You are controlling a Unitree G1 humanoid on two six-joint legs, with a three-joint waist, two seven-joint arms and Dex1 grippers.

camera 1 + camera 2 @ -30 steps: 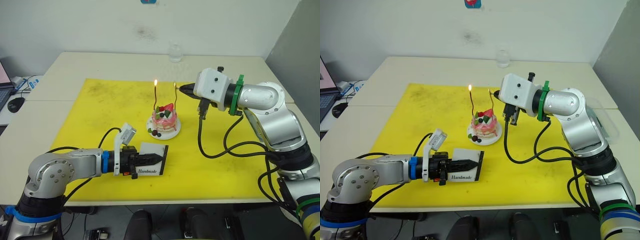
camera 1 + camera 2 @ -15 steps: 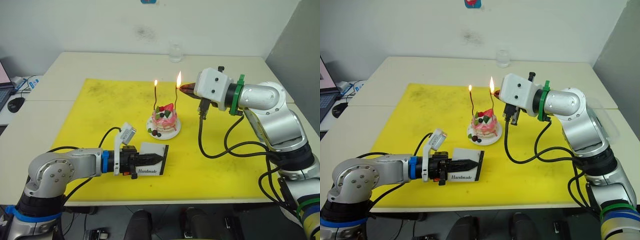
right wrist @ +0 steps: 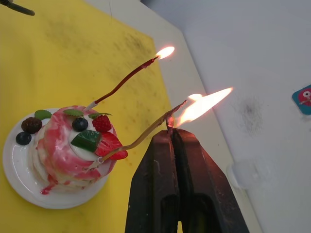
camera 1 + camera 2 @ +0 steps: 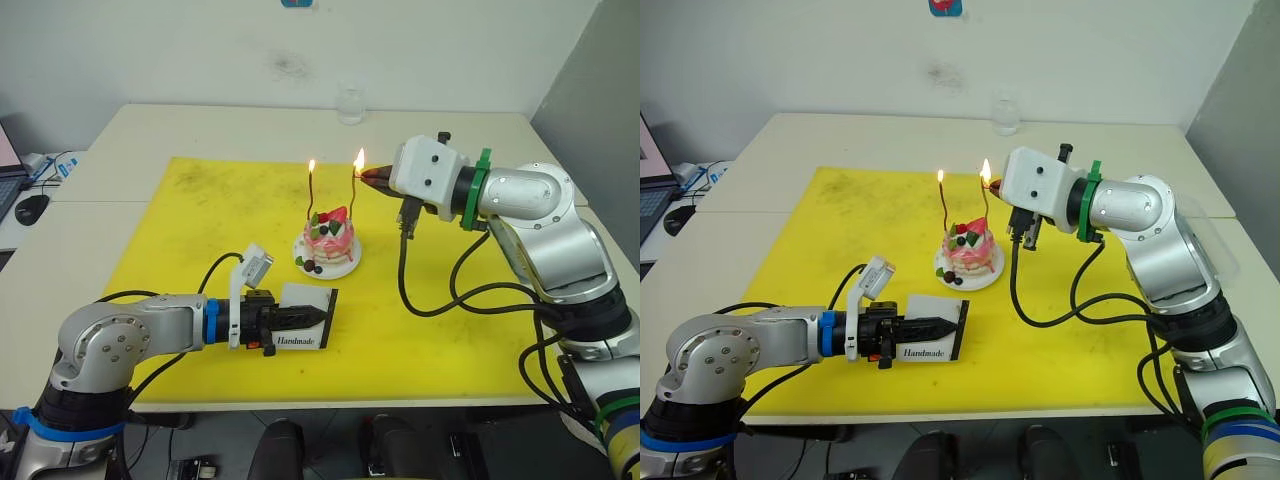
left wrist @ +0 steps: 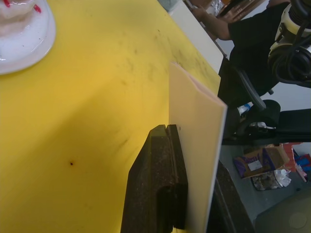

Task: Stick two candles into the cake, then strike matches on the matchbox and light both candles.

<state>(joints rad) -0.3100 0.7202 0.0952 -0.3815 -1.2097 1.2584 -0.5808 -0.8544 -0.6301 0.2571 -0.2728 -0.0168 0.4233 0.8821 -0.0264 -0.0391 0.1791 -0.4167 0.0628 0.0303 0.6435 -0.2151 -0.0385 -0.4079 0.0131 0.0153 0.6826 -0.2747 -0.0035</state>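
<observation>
1. The cake (image 4: 331, 240) sits on a white plate (image 4: 327, 264) near the middle of the yellow mat (image 4: 180, 230), which covers the near part of the surface (image 4: 200, 130).
2. Two candles stand in the top of the cake. The left candle (image 4: 313, 192) carries a small flame at its tip. The right candle (image 4: 351, 195) also has a flame at its tip, and this flame merges with the flame of the match.
3. The right claw (image 3: 172, 137) is raised level with the right candle's tip, just to the right of it. Its fingers are pressed together on a burning match (image 3: 169, 122), of which only a short stub shows. The match flame touches the candle tip.
4. The matchbox (image 4: 305, 318) is held up over the mat by the left claw, nearer than the cake and slightly to its left, well apart from the plate. The word "Handmade" is readable on its near face.
5. The left claw (image 4: 300, 316) lies low over the mat at the near left. Its fingers are clamped on the matchbox; the left wrist view shows one finger flat against the box's white face.
6. A clear glass (image 4: 350, 105) stands at the far edge of the surface, beyond the mat.
7. A computer mouse (image 4: 32, 208) lies at the far left.
</observation>
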